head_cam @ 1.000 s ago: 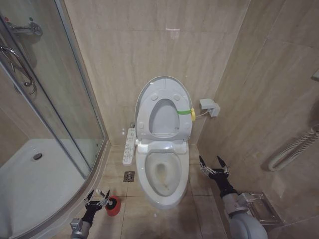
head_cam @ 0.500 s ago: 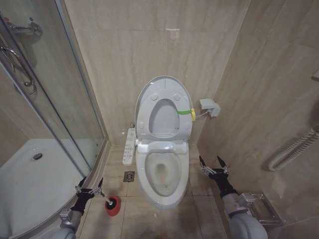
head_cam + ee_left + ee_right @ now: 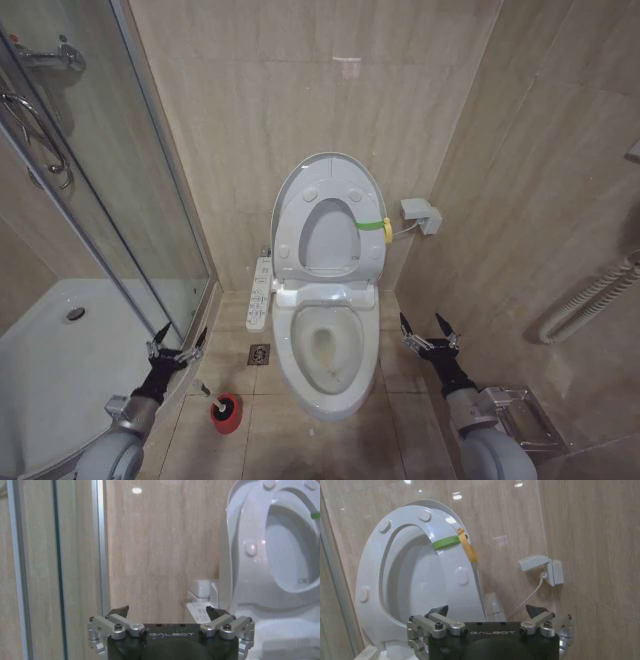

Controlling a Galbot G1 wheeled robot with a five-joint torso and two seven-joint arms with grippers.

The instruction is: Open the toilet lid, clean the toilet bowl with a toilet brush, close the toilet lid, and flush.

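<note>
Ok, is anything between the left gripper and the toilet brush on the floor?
Nothing visible. The left gripper is open, up by the shower rail, and only bare floor tile separates it from the toilet brush in its red holder beside the toilet bowl.

L end effector [image 3: 178, 344] open, R end effector [image 3: 428, 329] open, low

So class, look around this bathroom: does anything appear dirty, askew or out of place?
Yes: a brownish stain marks the inside of the toilet bowl. A yellow-green band wraps the raised seat, an odd addition. The toilet brush rests in its red holder on the floor, as expected.
</note>
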